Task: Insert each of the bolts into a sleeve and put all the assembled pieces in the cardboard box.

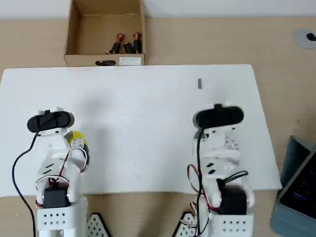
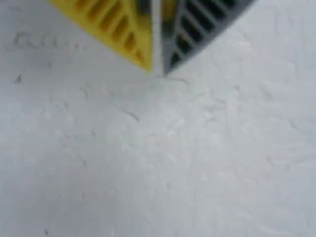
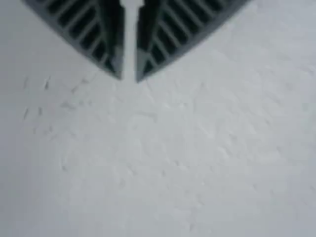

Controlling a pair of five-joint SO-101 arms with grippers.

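Observation:
The cardboard box (image 1: 72, 29) stands at the far edge of the table, left of centre. Inside it lie assembled pieces (image 1: 126, 44): copper-headed bolts in black sleeves. A small dark piece (image 1: 200, 83) lies alone on the white mat, ahead of the right arm. My left gripper (image 2: 157, 70) is shut with nothing in it, its yellow and grey fingertips close over the mat. Likewise my right gripper (image 3: 128, 75) is shut and holds nothing, just above the mat. Both arms are folded back near the table's front edge, the left arm (image 1: 52, 121) and the right arm (image 1: 218, 117).
A white mat (image 1: 138, 123) covers most of the wooden table. A grey-blue device (image 1: 298, 197) sits at the right front edge. A round grey fitting (image 1: 304, 38) is set in the tabletop at the far right.

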